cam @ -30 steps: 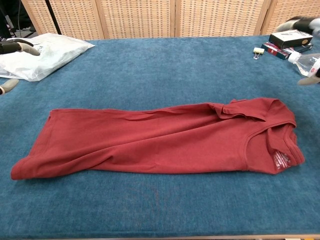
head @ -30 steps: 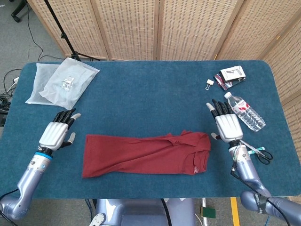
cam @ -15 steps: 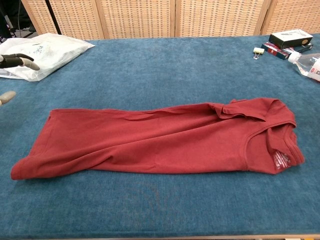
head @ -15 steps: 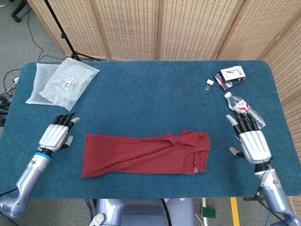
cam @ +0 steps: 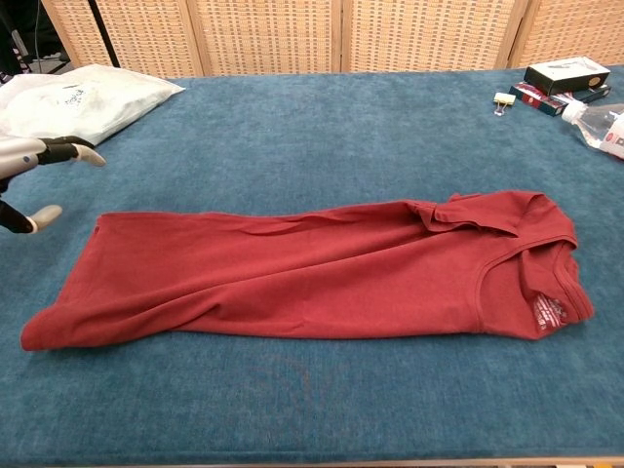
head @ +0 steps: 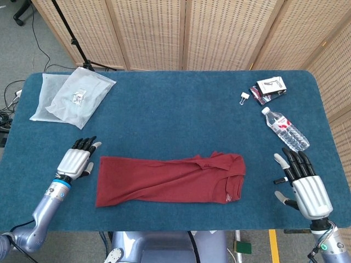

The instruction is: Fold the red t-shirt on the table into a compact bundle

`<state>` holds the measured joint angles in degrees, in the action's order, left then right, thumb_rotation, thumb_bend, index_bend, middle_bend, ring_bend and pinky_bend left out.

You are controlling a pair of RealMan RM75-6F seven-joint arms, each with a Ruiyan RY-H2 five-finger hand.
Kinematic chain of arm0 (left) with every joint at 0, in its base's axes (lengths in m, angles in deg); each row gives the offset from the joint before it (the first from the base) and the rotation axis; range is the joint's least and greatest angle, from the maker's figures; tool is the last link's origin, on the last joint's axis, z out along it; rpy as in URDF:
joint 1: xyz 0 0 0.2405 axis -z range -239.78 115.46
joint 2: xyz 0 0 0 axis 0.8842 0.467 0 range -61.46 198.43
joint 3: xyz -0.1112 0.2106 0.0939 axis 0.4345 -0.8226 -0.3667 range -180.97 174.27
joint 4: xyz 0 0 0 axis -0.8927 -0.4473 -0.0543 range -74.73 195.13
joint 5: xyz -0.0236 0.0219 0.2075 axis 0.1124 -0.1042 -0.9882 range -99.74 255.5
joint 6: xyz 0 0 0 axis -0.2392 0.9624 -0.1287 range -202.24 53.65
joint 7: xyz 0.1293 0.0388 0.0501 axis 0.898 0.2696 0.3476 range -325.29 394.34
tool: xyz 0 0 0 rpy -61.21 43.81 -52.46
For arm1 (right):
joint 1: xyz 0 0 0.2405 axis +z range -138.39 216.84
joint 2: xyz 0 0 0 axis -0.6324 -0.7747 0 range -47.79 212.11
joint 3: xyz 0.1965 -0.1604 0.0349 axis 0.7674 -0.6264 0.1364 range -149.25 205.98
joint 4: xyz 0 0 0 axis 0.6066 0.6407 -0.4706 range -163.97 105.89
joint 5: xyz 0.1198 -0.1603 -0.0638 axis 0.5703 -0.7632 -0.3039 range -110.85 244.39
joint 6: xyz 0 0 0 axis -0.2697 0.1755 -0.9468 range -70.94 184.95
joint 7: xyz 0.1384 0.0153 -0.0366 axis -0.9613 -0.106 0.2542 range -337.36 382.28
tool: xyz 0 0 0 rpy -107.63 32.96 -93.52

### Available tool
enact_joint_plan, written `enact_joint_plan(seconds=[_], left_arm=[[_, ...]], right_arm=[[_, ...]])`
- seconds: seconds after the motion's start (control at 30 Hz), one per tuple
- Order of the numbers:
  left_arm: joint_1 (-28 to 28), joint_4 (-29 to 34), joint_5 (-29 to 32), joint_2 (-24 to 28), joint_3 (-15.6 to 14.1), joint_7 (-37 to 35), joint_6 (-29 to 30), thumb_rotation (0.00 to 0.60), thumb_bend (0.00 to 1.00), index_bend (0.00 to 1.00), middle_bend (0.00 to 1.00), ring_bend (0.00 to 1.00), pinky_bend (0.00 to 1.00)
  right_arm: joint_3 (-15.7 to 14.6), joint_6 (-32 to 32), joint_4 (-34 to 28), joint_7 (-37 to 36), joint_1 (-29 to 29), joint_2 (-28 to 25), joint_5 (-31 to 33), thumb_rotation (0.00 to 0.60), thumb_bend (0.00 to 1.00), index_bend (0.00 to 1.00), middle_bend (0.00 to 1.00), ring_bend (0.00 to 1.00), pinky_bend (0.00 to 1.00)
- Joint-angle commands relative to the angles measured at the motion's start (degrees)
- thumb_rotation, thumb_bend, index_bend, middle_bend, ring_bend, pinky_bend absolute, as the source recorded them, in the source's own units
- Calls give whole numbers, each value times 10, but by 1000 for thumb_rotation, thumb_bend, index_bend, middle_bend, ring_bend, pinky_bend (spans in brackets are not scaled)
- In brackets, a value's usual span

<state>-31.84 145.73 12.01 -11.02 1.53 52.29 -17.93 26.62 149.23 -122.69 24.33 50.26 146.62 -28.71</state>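
Both hands [head: 77,161] [head: 308,188] spread, empty

left robot hand [head: 75,161]: silver shell, black fingers, pale tips | right robot hand [head: 308,189]: seemingly same

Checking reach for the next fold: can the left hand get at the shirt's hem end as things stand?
Probably yes. The left hand hovers open just beside the red t-shirt hem end, with only bare table between them.

no text can be read; the neck tag [cam: 549,313] inside the red t-shirt [cam: 292,273] is only a blur.
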Motion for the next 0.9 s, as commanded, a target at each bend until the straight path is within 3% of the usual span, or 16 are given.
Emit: enact_joint_plan(seconds=[0.03,0.37,0.9], left_arm=[[2,-9,10,-21,1,12,6,600,532,124,0,0,0],[3,-48,16,-81,10,6,22,600,514,310,0,0,0],[5,-83,19,-115,14,-14,16,600,527,357,0,0,0]], right_arm=[[2,-1,3,-12,-3,-3,-5,600,0,0,0,0,0],[8,-7,4,-25,-9,-7,-12,600,0,0,0,0,0],[17,-16,3,-27,-15,-9,-15,600,0,0,0,0,0]])
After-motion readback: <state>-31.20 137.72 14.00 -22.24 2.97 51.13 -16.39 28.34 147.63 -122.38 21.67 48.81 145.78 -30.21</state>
